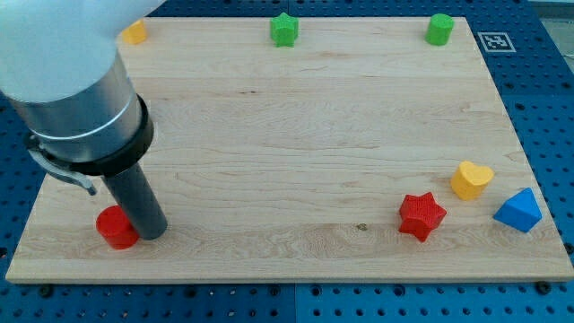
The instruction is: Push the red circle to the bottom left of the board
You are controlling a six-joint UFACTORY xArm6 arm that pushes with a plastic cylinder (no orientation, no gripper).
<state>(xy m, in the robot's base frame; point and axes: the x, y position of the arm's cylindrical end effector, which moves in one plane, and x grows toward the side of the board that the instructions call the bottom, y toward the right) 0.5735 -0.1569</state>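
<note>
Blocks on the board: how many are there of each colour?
Red: 2, the red circle by my tip and the red star
Green: 2, the green star and the green block
Yellow: 2, the yellow heart and the yellow block
Blue: 1, the blue triangle
Total: 7

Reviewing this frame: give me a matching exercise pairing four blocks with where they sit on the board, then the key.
Things:
1. red circle
2. red star
3. green star
4. blue triangle

Places:
A. top edge, middle
B. bottom left, touching my tip
C. far right, below the yellow heart
D. lower right, to the left of the yellow heart

Pairs: 1-B, 2-D, 3-A, 4-C
</note>
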